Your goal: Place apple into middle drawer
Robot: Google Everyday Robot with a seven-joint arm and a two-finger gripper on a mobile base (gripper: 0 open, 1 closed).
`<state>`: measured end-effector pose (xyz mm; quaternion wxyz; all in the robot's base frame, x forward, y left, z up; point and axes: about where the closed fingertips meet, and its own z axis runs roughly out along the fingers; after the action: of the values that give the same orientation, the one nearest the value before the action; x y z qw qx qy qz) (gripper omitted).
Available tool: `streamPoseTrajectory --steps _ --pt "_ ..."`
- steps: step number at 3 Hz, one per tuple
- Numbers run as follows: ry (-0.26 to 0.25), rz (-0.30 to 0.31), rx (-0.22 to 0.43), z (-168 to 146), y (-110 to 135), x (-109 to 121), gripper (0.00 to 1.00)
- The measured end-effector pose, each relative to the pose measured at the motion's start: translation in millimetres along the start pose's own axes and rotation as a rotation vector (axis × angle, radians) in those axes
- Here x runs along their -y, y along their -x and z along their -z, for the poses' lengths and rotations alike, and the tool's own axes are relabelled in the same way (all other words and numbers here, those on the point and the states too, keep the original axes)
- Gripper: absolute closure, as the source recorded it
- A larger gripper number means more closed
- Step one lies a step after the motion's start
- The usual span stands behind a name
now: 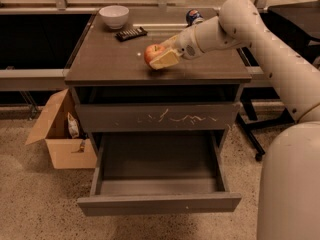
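The red apple [151, 53] with yellowish patches is near the middle of the cabinet top [100, 59], at or just above its surface. My gripper [160, 56] reaches in from the right and is shut on the apple, with a pale finger [166, 60] along its front side. The middle drawer [160, 204] is pulled out below, with a plain front panel and nothing inside. The drawer front with white scratches [160, 117] above it is closed.
A white bowl [114, 15], a dark flat packet [131, 33] and a blue can [194, 16] stand at the back of the cabinet top. An open cardboard box [62, 134] is on the floor at the left. My white base [290, 184] fills the lower right.
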<state>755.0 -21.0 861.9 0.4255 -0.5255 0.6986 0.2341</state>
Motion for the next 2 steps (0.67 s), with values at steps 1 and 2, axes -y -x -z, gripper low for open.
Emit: streamPoseTrajectory --steps 1,2 --pt "0.045 0.079 0.064 22 25 -24 1.0" --pt "0.125 0.134 0.115 40 43 -61 1.0"
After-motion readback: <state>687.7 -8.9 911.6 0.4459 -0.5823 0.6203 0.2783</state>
